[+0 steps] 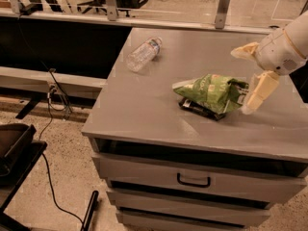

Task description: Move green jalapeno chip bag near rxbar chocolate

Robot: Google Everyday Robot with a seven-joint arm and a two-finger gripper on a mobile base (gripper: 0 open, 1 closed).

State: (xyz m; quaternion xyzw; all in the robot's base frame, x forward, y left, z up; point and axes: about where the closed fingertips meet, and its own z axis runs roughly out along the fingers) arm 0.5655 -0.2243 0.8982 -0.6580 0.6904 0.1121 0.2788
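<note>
Seeing the crinkled green foil bag (211,90) overlapping the glossy black bar (198,109), gripper (242,81) open alongside, I am judging it nearly done

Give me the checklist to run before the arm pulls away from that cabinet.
1. The hand is open, at the bag's right end: ok.
2. The green jalapeno chip bag lies on the cabinet top, not lifted: ok.
3. The bag is near the rxbar chocolate: ok, it lies partly over the bar.
4. The lower finger is free of the bag's foil: cannot tell, they look close enough to touch.
5. The clear bottle is out of the hand's way, far across the top: ok.
</note>
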